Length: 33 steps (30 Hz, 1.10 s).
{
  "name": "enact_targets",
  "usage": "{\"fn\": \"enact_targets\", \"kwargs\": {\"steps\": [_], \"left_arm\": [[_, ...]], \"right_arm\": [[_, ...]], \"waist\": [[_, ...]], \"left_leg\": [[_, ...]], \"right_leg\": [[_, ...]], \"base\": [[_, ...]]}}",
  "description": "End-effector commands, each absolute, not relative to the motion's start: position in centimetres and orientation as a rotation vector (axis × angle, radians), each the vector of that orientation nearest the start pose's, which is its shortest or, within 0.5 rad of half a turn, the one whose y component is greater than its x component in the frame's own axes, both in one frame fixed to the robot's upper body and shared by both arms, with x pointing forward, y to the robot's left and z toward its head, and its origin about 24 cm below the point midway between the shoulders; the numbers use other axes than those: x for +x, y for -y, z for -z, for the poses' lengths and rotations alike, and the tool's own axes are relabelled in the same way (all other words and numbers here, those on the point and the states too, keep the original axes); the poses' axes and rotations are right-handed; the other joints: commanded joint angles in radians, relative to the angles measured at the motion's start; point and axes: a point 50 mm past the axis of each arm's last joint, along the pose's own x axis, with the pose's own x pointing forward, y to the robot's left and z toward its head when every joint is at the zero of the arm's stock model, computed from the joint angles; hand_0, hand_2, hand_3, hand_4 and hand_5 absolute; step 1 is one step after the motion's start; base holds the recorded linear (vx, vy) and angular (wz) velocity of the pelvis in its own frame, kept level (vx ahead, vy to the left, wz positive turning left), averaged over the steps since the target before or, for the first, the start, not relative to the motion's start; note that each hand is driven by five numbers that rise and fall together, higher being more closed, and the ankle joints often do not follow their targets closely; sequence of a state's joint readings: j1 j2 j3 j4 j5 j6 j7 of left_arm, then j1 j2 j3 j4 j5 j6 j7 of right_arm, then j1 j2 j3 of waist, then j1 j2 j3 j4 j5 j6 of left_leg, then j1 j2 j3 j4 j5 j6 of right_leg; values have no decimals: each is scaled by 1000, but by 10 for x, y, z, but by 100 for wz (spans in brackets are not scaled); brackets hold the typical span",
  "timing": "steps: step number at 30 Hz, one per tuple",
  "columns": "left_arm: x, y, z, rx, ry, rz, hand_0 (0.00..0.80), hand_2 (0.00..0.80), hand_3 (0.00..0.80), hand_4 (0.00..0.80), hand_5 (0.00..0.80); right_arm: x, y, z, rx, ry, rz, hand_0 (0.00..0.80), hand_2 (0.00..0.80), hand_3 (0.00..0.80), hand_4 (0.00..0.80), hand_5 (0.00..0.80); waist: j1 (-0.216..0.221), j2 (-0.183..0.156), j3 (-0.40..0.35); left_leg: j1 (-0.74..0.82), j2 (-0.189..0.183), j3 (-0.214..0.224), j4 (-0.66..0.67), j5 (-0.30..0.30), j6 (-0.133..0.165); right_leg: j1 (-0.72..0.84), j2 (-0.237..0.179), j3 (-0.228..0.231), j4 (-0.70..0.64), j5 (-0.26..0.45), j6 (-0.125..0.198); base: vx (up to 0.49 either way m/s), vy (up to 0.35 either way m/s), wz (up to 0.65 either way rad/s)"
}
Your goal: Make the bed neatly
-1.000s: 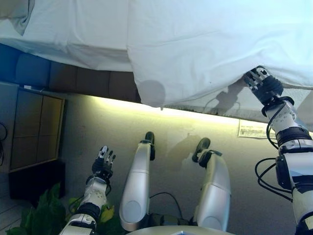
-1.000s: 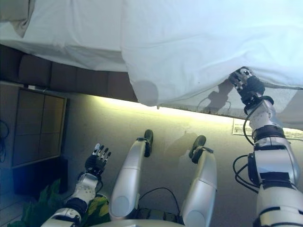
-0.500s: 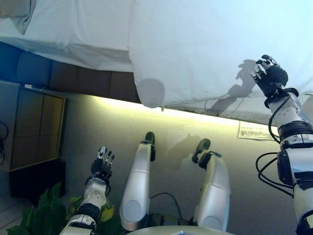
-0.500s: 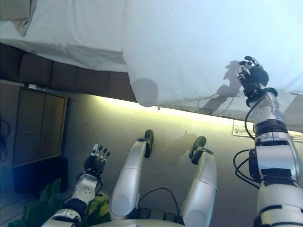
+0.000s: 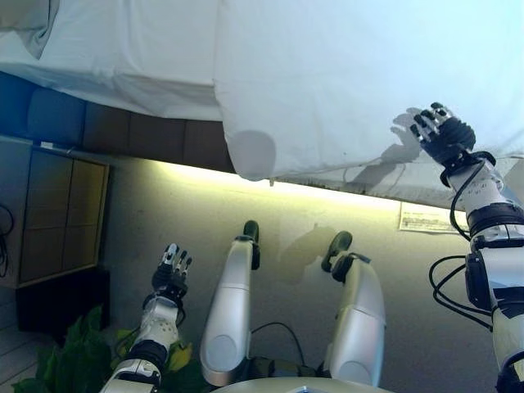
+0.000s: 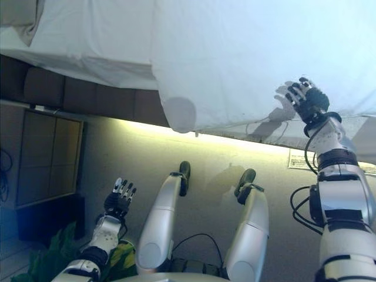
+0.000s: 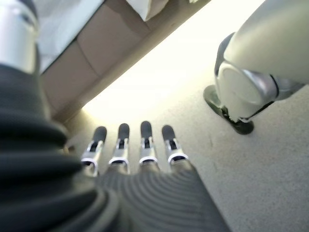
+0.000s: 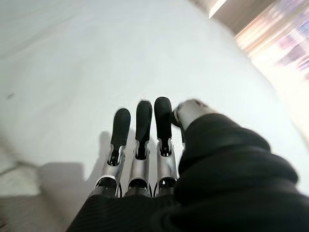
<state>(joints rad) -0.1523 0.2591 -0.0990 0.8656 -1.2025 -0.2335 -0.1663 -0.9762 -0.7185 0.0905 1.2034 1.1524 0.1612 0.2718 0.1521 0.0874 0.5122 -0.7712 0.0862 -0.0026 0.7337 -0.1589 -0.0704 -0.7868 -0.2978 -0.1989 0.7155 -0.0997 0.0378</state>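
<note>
A white duvet (image 5: 344,82) covers the bed and hangs over its near edge, with a rounded corner (image 5: 250,154) drooping at the middle. A white sheet (image 5: 123,57) lies under it on the left. My right hand (image 5: 442,135) is partly closed, starting to open, over the duvet just above its hanging edge; the right wrist view shows its fingers (image 8: 140,130) over plain white cloth (image 8: 72,63) and holding nothing. My left hand (image 5: 172,274) hangs low by my side, open and empty, its fingers (image 7: 130,145) straight above the floor.
The bed's dark padded base (image 5: 123,127) runs under the sheet, with a lit strip along the floor (image 5: 327,192). A dark bedside cabinet (image 5: 61,213) stands at the left. A green plant (image 5: 74,352) is at the lower left. A paper label (image 5: 426,217) lies on the floor.
My right hand has let go of the duvet's hanging edge, begun to open, and risen above the cloth. The duvet edge has dropped and lies flatter. The left hand has not moved.
</note>
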Motion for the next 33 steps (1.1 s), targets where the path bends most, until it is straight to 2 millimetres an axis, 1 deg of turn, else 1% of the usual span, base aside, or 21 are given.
{"fn": "enact_targets", "kwargs": {"steps": [1,5,8,15,23,28,33], "left_arm": [[232,-245,65,-783,-236,-356,0,0,0,0,0],[242,-241,57,-801,-198,-349,0,0,0,0,0],[247,-237,52,-815,-176,-341,0,0,0,0,0],[256,-230,43,-834,-146,-318,0,0,0,0,0],[260,-222,40,-842,-149,-296,0,0,0,0,0],[262,-220,39,-836,-158,-291,0,0,0,0,0],[264,-217,38,-826,-154,-286,0,0,0,0,0]], "right_arm": [[375,329,-177,645,54,117,0,0,0,0,0],[379,323,-177,647,57,115,0,0,0,0,0],[379,320,-172,658,51,126,0,0,0,0,0],[377,323,-161,678,14,169,0,0,0,0,0],[371,330,-149,702,-63,240,0,0,0,0,0],[368,326,-132,721,-137,249,0,0,0,0,0],[360,324,-104,750,-217,275,0,0,0,0,0]], "waist": [[-4,39,8],[-4,52,8],[-4,58,8],[-6,69,8],[-7,78,8],[-5,73,8],[-8,68,8]], "left_leg": [[2,19,30,-137,97,23],[-37,9,27,-147,102,24],[-68,-1,20,-146,102,24],[-120,-14,16,-125,92,26],[-139,-23,14,-101,80,28],[-151,-27,7,-90,73,32],[-172,-29,1,-86,71,33]], "right_leg": [[-18,4,40,27,-2,40],[-63,12,51,25,0,39],[-96,15,57,27,1,38],[-149,19,65,48,-6,35],[-169,14,70,71,-13,34],[-182,15,71,82,-14,34],[-201,17,71,78,-6,36]], "base": [[-44,3,-2],[-53,-8,-1],[-40,-14,1],[-12,2,-4],[5,0,0],[20,-4,2],[0,0,0]]}}
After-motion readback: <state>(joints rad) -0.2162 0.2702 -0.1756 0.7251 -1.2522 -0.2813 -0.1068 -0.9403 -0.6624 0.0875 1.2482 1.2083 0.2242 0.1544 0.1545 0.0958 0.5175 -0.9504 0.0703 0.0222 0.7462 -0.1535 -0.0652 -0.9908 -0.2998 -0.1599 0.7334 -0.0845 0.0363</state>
